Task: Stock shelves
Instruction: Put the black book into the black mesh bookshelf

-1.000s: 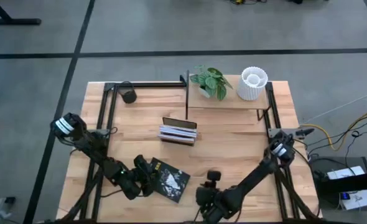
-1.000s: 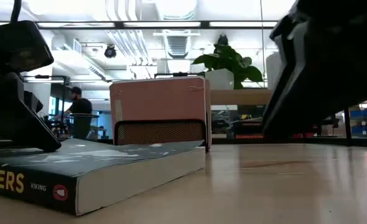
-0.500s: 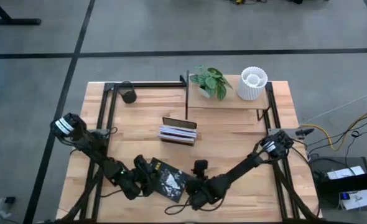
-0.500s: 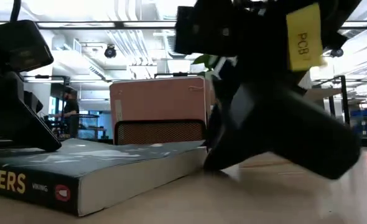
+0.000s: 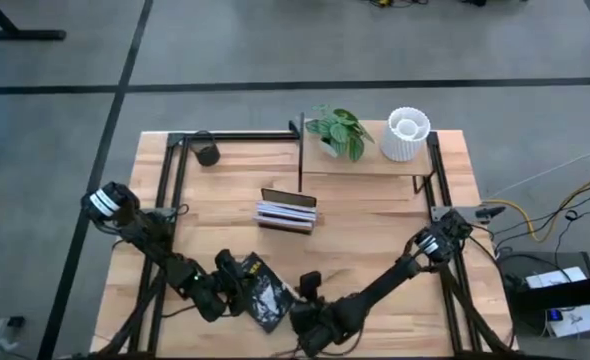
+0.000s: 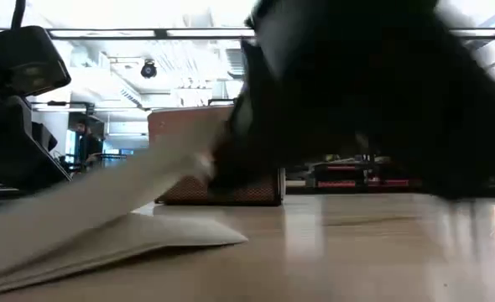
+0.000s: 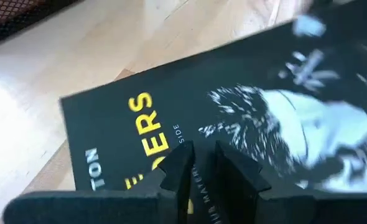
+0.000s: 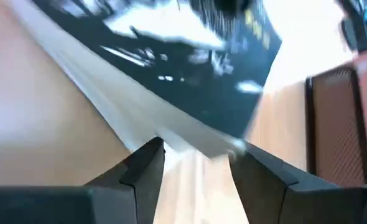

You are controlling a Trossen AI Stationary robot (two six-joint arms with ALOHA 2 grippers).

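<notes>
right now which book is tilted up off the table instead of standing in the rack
The dark-covered book with yellow lettering at the table's front, between the left gripper and right gripper. Its right edge is lifted; the other books stand in the small rack mid-table.

book between left gripper and right gripper | book rack beyond both | shelves farther behind

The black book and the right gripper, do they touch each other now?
Yes. In the right wrist view the right gripper is open around the black book page edge, touching and lifting it.
</notes>
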